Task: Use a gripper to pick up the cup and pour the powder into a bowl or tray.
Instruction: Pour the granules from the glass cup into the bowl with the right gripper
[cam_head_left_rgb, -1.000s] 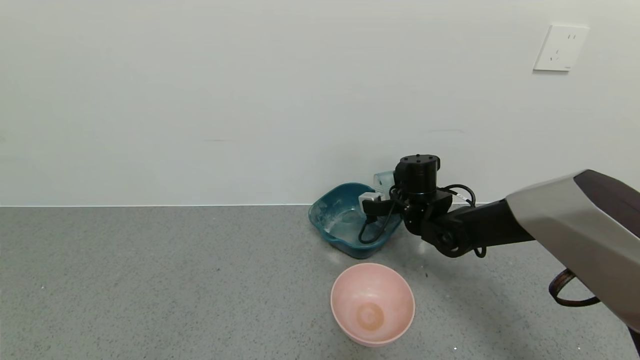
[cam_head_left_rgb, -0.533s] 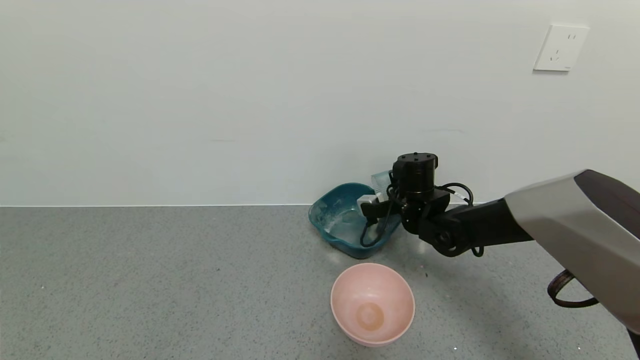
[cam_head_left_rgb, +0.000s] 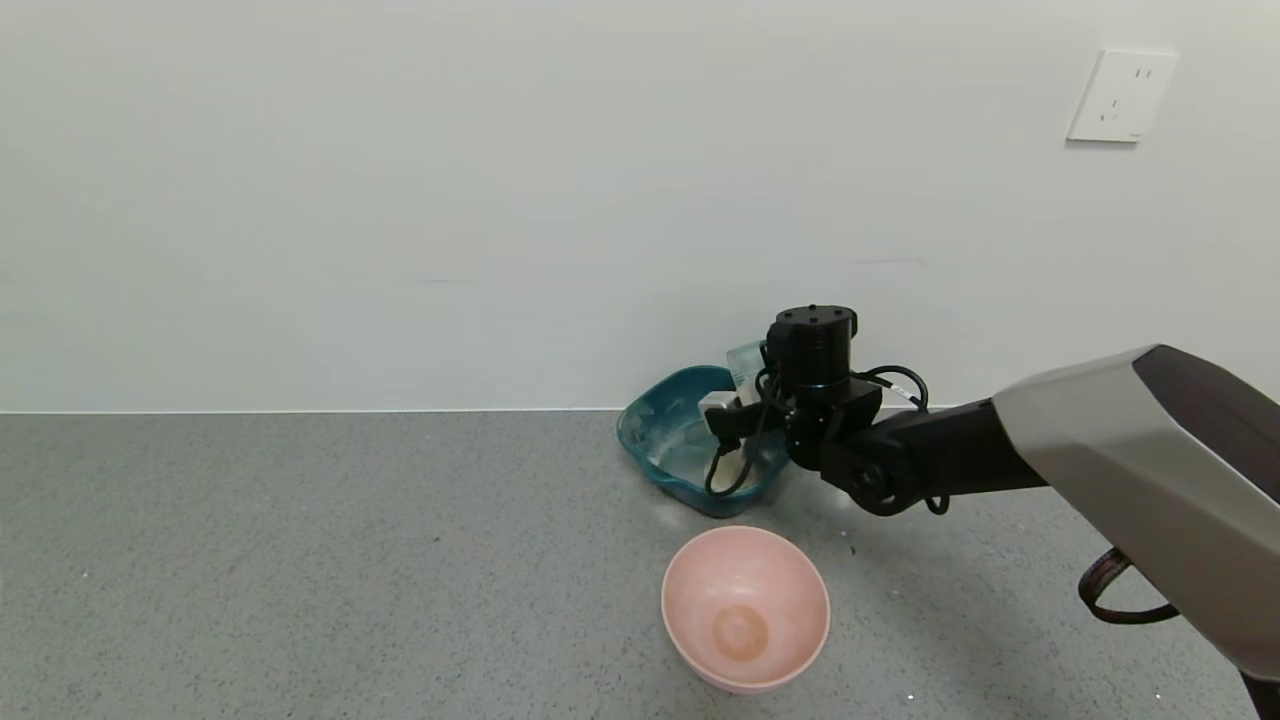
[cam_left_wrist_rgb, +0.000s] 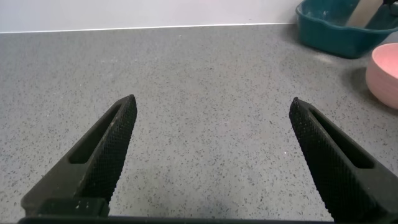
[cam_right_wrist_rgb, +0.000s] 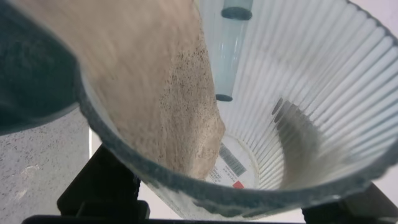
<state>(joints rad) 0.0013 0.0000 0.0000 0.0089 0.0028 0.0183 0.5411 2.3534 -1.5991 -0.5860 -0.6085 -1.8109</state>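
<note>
My right gripper (cam_head_left_rgb: 752, 378) is shut on the clear ribbed cup (cam_head_left_rgb: 744, 358) and holds it tilted over the far right corner of the dark teal basin (cam_head_left_rgb: 660, 430). In the right wrist view the cup (cam_right_wrist_rgb: 311, 93) fills the picture, mouth toward the camera, with the gripper (cam_right_wrist_rgb: 236, 208) closed round it. Pale powder (cam_right_wrist_rgb: 168, 93) lies along the cup's lower wall, up to the rim. The basin has white dusty smears inside. My left gripper (cam_left_wrist_rgb: 211, 124) is open and empty, high over bare table, well left of the basin (cam_left_wrist_rgb: 329, 31).
A round pink bowl (cam_head_left_rgb: 745, 605) with an orange-brown stain stands in front of the basin; it also shows in the left wrist view (cam_left_wrist_rgb: 385, 68). The white wall rises just behind the basin, with a socket (cam_head_left_rgb: 1120, 95) at upper right. Grey speckled table (cam_head_left_rgb: 300, 560) stretches left.
My right gripper has moved slightly left with the cup, still over the basin. The basin, the pink bowl and the left arm have not moved.
</note>
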